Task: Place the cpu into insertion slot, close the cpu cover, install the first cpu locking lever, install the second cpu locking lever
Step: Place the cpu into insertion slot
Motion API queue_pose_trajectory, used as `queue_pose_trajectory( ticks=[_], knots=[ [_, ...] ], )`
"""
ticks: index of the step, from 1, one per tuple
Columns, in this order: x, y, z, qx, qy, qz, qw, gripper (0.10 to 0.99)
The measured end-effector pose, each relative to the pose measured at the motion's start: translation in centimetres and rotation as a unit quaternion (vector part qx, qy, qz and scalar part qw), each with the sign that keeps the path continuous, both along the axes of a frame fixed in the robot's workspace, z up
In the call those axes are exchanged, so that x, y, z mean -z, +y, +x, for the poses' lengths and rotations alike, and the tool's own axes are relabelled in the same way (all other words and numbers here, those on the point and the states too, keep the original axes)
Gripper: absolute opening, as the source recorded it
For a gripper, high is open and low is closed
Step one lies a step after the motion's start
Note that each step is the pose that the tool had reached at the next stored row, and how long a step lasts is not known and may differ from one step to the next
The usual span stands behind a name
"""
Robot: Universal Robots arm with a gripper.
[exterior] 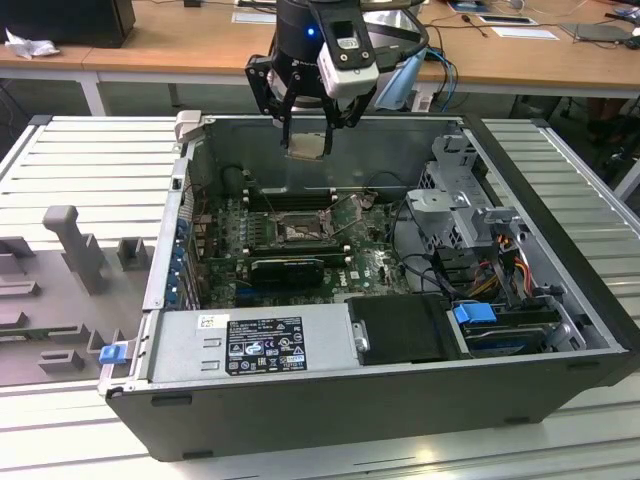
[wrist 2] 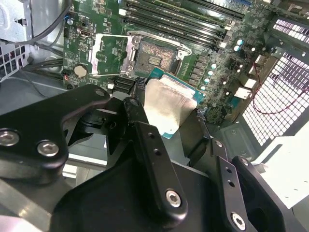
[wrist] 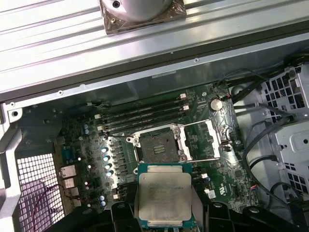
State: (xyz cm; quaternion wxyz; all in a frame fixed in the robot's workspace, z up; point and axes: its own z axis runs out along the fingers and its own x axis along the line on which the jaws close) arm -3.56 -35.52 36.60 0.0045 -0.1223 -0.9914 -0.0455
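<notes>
My gripper [exterior: 306, 138] hangs above the open computer case, shut on the cpu [exterior: 305, 146], a flat silvery-beige square held level by its edges. In both wrist views the cpu [wrist: 164, 195] [wrist 2: 166, 104] sits between the black fingers [wrist 2: 145, 135], short of the insertion slot and above it. The insertion slot [wrist: 157, 145] [wrist 2: 154, 58] [exterior: 300, 232] is a bare dark square socket on the green motherboard. The cpu cover [wrist: 203, 140] [wrist 2: 108, 55] is a silvery frame lying flipped open beside the slot. A thin wire lever [wrist 2: 164, 38] stands raised along the slot's edge.
Memory slots [wrist: 145, 113] run alongside the socket. A long black ribbed bar [exterior: 285, 268] lies on the near side of the slot, with the power supply [exterior: 250, 345] at the case front. The drive cage and cables [exterior: 460, 215] fill the exterior view's right. A grey foam tray [exterior: 60, 270] lies outside the case.
</notes>
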Motion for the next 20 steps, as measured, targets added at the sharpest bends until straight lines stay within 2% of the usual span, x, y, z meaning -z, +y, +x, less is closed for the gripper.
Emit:
queue_pose_trajectory(
  ticks=[20],
  knots=[
    [0.04, 0.00, 0.00, 0.039, 0.0000, 0.0000, 0.9992, 0.529]
  ],
)
